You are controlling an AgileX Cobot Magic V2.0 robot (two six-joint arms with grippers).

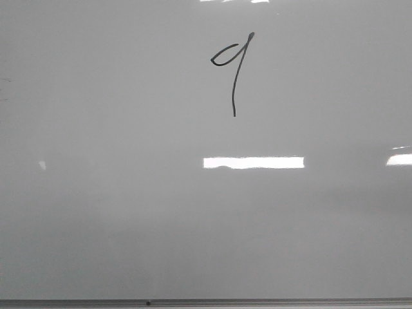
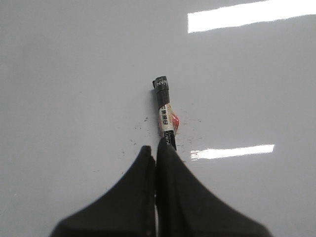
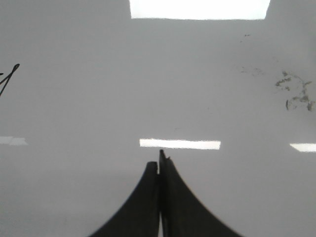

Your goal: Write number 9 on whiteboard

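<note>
The number 9 is drawn in thin black line high on the whiteboard, a little right of centre. One tip of its stroke shows at the edge of the right wrist view. No gripper appears in the front view. My left gripper hangs over the whiteboard with its jaws pressed together. A black marker with a white label lies just beyond them, off the seam, its near end hidden behind one fingertip. My right gripper is shut with nothing in it over the whiteboard.
A thin grey metal frame edge runs along the board's near side. Bright light reflections lie on the glossy surface. Dark smudges mark the board in the right wrist view, and small ink specks surround the marker.
</note>
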